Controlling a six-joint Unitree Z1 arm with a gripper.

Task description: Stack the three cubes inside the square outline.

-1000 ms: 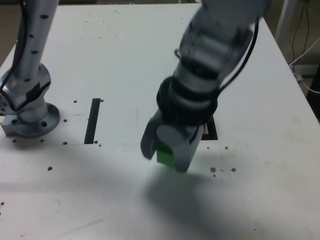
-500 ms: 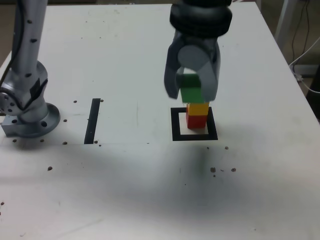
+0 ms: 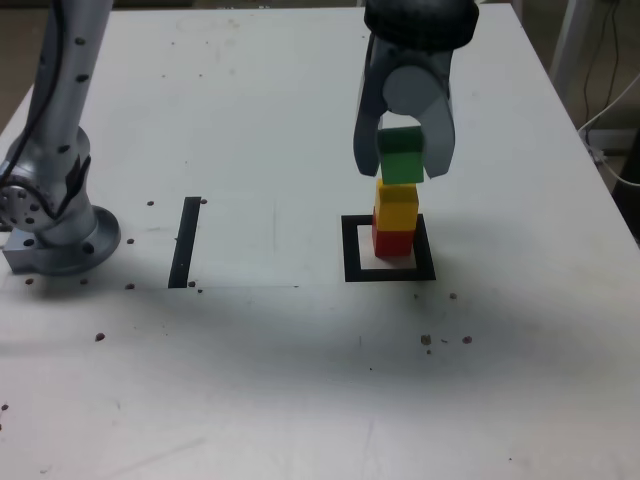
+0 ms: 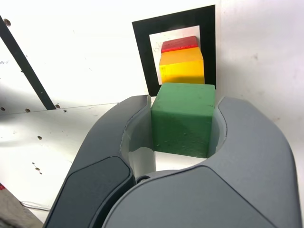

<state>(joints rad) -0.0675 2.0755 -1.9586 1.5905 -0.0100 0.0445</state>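
The red cube [image 3: 393,243] sits inside the square outline [image 3: 388,274], right of the table's centre in the exterior view. On top of it rests the yellow cube [image 3: 397,204]. My gripper [image 3: 402,160] is shut on the green cube [image 3: 402,158] and holds it directly over the yellow cube, with a clear gap above its top. In the wrist view the green cube [image 4: 183,118] is pinched between both fingers of the gripper [image 4: 183,123], with the yellow cube [image 4: 182,69], red cube [image 4: 179,44] and square outline [image 4: 142,52] beyond it.
A straight black strip [image 3: 186,240] lies on the white table [image 3: 250,120] at the exterior view's left of the outline. The arm's grey base [image 3: 60,235] stands at the exterior view's far left. Small dark specks dot the table. Cables hang beyond the table's right edge.
The gripper carried the green cube up from the table's front, over to the outline, and now holds it above the top of the red-and-yellow stack.
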